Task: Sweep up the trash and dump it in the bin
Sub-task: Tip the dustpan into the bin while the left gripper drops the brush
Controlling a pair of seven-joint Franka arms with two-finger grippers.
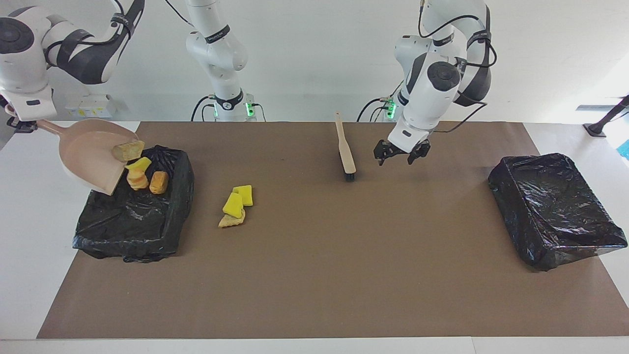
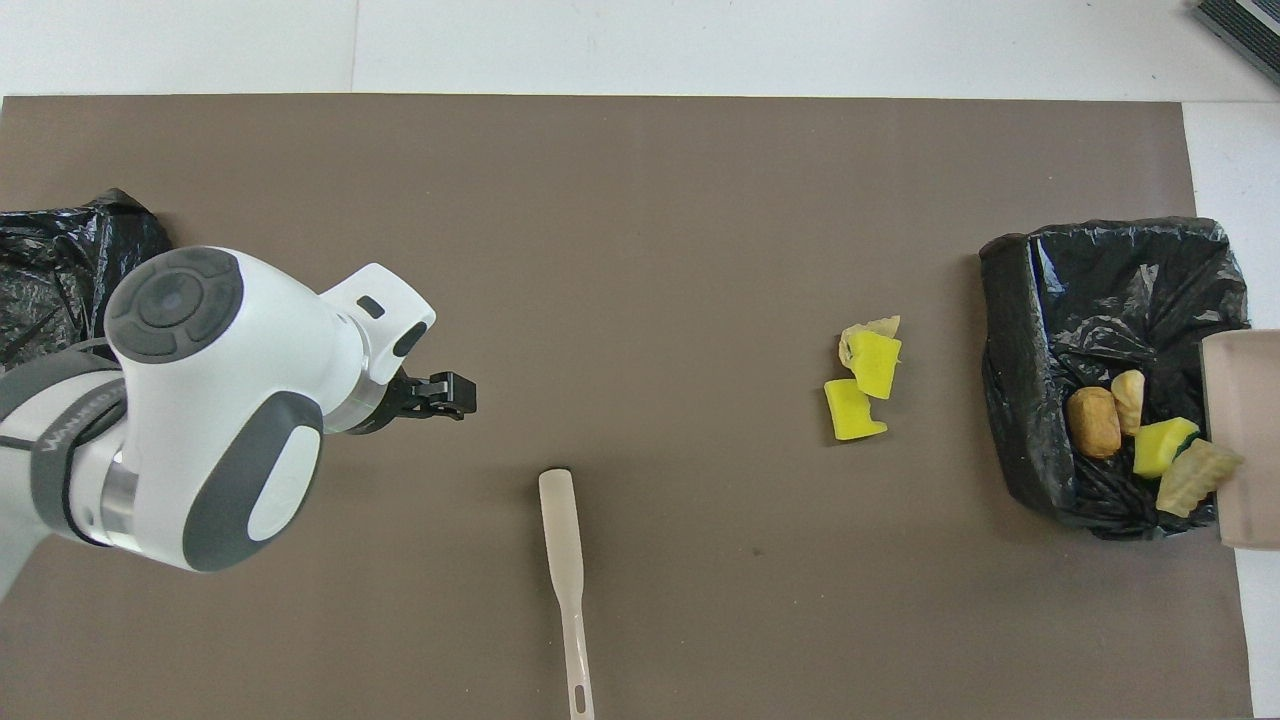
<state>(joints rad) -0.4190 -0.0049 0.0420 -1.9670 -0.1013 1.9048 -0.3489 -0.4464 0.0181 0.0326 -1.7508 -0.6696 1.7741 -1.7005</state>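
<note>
Right gripper (image 1: pixel 22 125) clamped on the handle of the beige dustpan (image 1: pixel 91 155), which is tilted mouth-down over the black-lined bin (image 1: pixel 132 226) at the right arm's end of the table. Four trash chunks are tipping out: a tan chunk (image 1: pixel 128 150) sits at the pan's lip, while a yellow chunk (image 1: pixel 138 163), a pale chunk (image 1: pixel 138 181) and an orange-brown chunk (image 1: pixel 159 182) lie on the liner just beside the lip.

Left gripper (image 1: pixel 400 153), fingers spread and empty, hangs over the mat beside the brush (image 1: pixel 345 150), which lies flat on the table.

Risk: the tan chunk could cling to the lip and drop outside the bin if the pan is withdrawn too early; the loose liner could snag the pan's edge.

Three unswept chunks (image 1: pixel 236 206), two yellow and one tan, lie on the mat between the bin and brush, well apart from both tools. A second lined bin (image 1: pixel 555 216) stands at the left arm's end.
</note>
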